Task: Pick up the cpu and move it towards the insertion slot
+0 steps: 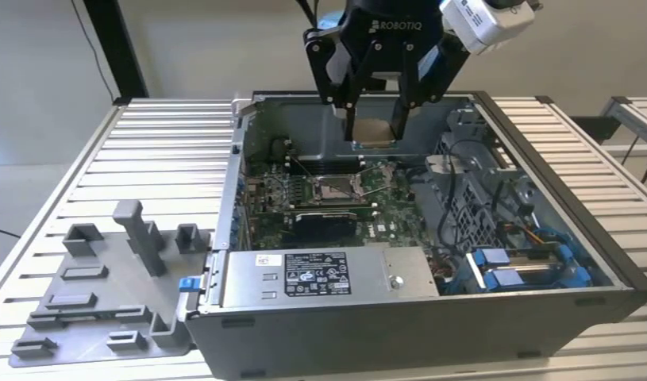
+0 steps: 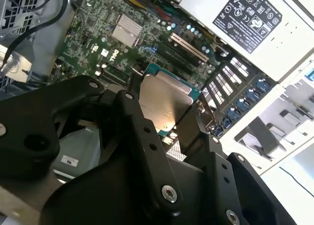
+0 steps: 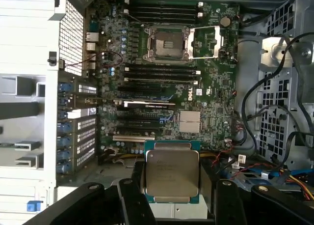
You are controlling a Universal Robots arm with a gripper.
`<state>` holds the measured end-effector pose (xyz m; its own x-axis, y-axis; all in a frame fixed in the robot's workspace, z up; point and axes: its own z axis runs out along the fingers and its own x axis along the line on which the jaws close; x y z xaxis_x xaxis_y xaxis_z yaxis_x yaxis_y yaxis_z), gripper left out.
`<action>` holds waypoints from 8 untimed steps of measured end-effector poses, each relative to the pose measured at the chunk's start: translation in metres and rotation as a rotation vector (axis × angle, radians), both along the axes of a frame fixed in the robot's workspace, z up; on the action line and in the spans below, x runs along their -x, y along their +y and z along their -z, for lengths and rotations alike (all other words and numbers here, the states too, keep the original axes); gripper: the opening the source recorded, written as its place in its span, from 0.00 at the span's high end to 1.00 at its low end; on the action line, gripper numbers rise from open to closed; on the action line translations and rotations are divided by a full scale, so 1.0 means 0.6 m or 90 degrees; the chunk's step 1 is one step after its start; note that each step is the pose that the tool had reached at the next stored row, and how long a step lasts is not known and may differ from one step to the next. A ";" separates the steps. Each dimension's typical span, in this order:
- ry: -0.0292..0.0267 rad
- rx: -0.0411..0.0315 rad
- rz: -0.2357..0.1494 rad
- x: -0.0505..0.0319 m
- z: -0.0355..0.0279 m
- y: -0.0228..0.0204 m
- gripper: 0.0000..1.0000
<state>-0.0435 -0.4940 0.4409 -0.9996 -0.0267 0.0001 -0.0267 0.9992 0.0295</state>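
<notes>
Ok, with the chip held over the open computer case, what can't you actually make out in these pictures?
- The cpu's lower edge: hidden behind the gripper in the first wrist view.
- Insertion slot pins: too small in the exterior view.
- Gap between cpu and slot: not judgeable in any view.

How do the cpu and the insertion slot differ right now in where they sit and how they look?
The cpu hangs clamped in the gripper above the open case, while the insertion slot sits fixed on the motherboard below. The cpu shows a plain silvery face; the insertion slot shows a brownish centre inside a silver frame, its cover plate swung open beside it. Both are square, and the slot holds no chip.
</notes>
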 end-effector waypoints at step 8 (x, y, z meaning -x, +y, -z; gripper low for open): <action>-0.0002 0.0001 0.002 0.000 0.000 0.0037 1.00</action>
<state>-0.0433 -0.4918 0.4406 -0.9997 -0.0237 -0.0002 -0.0237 0.9993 0.0294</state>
